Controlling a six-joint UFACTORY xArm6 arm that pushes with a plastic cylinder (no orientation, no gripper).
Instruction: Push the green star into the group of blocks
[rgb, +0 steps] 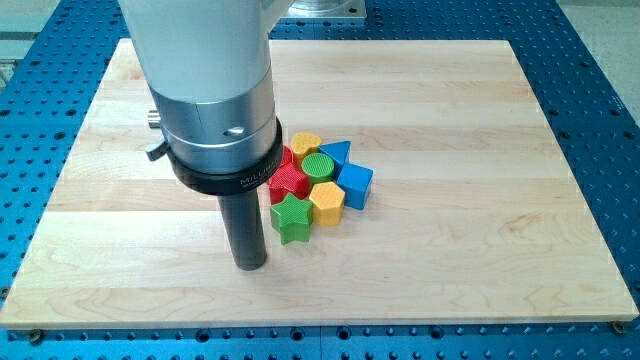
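The green star (291, 219) lies on the wooden board (450, 250) at the lower left edge of the group, touching the yellow hexagon (326, 203) and a red block (290, 181). The group also holds a green cylinder (318, 167), a blue cube (354, 185), a blue triangle (337, 153) and a yellow block (305, 144). My tip (250, 264) rests on the board just to the left of and below the green star, a small gap apart from it.
The arm's large white and grey body (205, 90) hangs over the board's upper left and hides part of the red blocks. A blue perforated table (600, 120) surrounds the board.
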